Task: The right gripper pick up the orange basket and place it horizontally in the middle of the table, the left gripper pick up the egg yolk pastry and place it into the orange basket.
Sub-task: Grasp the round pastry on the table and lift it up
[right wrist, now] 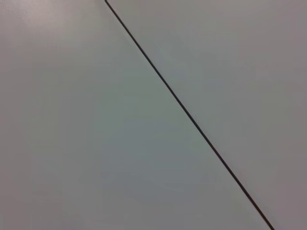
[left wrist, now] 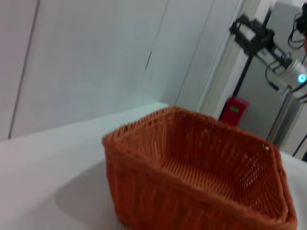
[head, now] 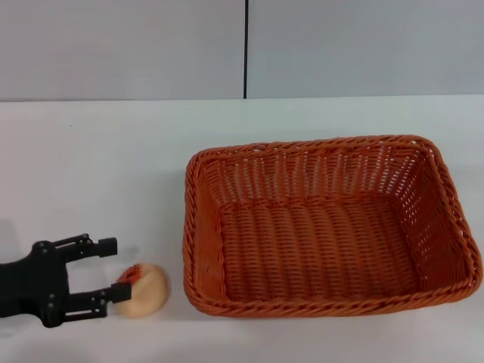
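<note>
Pastry (head: 142, 290): near table (head: 98, 174) front edge, just left of basket (head: 325, 227). Likely soft, light, crushable; take gently across its round sides. Left gripper (head: 113, 266): fingers spread, lower fingertip above pastry. Right gripper: seen at upper right of left wrist view.

A: How is the light over the surface (head: 113, 151)?

B: Bright, even and soft, with no glare. The basket (head: 325, 227) throws a faint shadow beside its near rim.

A: And from the left wrist?

B: The basket (left wrist: 192, 182) looks soft and blurred, with a grey shadow spreading beside it. The right wrist view shows only flat, dull grey wall (right wrist: 96, 143), slightly lighter toward one corner and crossed by a dark diagonal line.
</note>
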You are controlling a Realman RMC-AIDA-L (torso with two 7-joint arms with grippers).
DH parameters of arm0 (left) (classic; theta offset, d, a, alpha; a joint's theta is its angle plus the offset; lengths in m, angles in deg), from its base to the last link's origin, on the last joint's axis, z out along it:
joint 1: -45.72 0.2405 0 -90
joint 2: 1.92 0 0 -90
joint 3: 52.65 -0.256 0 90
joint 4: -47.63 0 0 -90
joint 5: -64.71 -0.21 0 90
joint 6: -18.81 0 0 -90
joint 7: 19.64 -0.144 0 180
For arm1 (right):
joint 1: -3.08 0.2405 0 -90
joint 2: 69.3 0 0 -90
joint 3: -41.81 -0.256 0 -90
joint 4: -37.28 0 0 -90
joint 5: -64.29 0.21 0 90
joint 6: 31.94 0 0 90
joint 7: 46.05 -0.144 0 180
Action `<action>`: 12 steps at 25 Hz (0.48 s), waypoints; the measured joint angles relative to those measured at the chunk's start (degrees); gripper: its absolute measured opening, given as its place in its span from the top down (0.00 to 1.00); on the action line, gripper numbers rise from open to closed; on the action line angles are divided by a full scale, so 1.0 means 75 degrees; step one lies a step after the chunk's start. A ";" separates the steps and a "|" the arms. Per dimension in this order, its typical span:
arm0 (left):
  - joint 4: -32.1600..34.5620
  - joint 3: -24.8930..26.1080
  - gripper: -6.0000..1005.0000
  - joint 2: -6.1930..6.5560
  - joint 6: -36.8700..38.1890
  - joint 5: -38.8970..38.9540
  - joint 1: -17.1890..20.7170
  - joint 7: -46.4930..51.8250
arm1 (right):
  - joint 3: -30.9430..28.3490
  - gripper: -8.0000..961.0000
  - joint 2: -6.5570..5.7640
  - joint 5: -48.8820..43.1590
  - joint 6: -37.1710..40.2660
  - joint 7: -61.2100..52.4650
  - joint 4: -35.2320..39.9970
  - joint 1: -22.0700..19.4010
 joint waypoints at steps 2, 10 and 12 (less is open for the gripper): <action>-0.0012 0.0005 0.21 -0.0036 0.0090 -0.0138 -0.0031 0.0038 | 0.0001 0.45 0.0007 0.0001 -0.0005 0.0078 -0.0059 0.0025; -0.0018 -0.0040 0.21 -0.0123 0.0524 -0.0433 -0.0103 0.0117 | 0.0005 0.45 0.0007 0.0004 -0.0022 0.0175 -0.0122 0.0056; -0.0002 -0.0042 0.21 -0.0167 0.0677 -0.0529 -0.0109 0.0119 | 0.0005 0.45 -0.0006 0.0004 -0.0023 0.0175 -0.0122 0.0057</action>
